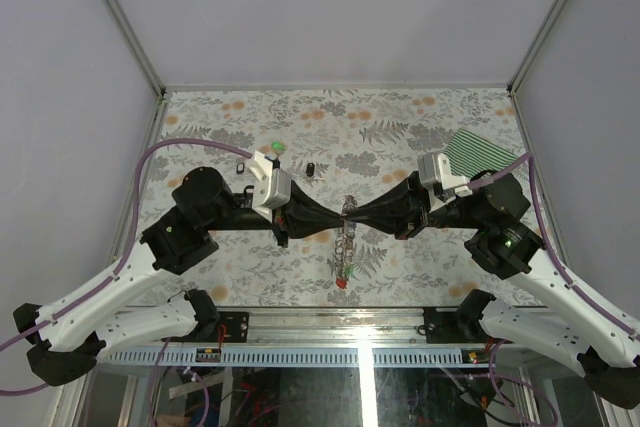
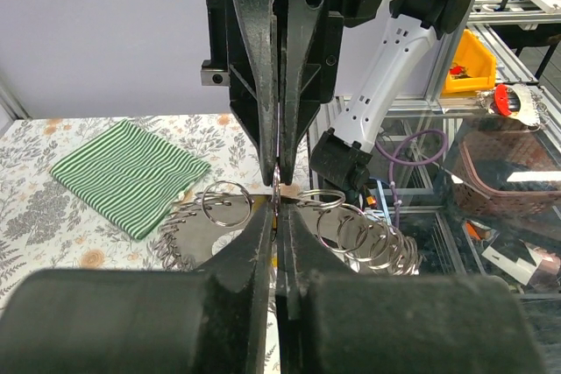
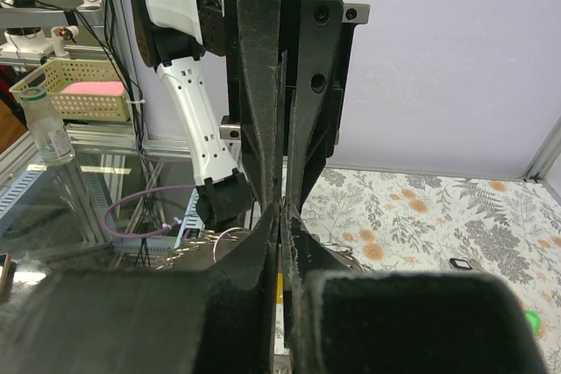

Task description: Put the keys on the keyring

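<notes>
Loose keys: green key [image 1: 277, 147] and black key [image 1: 311, 169] lie apart on the table [image 1: 200, 117], behind the left arm.
Left gripper [image 2: 274, 216]: shut, tip to tip with the right, nipping a thin edge of the keyring [image 1: 346, 237].
Keyring: mid-table, trailing toward the near edge; red key [image 1: 342, 283] at its near end.
Right gripper [image 3: 281, 216]: shut on the same edge.
Cloth [image 1: 490, 154]: far right corner, well apart.
Room: open table behind the grippers.
</notes>
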You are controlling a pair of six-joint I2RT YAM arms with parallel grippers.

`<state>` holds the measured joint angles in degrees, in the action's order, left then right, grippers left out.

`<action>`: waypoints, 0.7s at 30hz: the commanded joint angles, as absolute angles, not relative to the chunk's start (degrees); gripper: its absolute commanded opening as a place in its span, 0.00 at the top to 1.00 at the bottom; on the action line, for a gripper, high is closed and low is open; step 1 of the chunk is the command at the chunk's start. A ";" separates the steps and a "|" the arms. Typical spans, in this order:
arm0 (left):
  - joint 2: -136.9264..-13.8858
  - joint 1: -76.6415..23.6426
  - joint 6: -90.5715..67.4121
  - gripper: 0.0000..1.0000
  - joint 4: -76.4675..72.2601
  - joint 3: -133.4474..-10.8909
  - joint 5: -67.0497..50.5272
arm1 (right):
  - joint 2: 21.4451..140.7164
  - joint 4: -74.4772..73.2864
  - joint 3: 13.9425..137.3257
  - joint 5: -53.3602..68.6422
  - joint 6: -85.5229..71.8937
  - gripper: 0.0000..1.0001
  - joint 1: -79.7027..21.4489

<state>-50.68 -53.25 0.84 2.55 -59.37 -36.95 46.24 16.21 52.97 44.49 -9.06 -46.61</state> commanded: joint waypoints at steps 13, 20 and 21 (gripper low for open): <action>-56.09 -53.47 12.80 1.00 32.84 -75.26 -31.63 | 43.18 7.00 56.82 37.76 -1.14 0.69 -46.74; -63.70 -53.51 19.69 1.00 49.89 -85.64 -28.14 | 47.34 -1.52 59.17 38.55 0.83 0.65 -46.76; -64.56 -53.46 20.41 1.00 51.61 -86.81 -27.59 | 47.83 -1.77 59.23 38.98 0.83 0.65 -46.75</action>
<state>-61.73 -53.25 14.85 41.52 -81.12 -30.65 45.63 2.26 56.62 39.48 -0.95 -46.61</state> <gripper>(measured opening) 0.020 0.341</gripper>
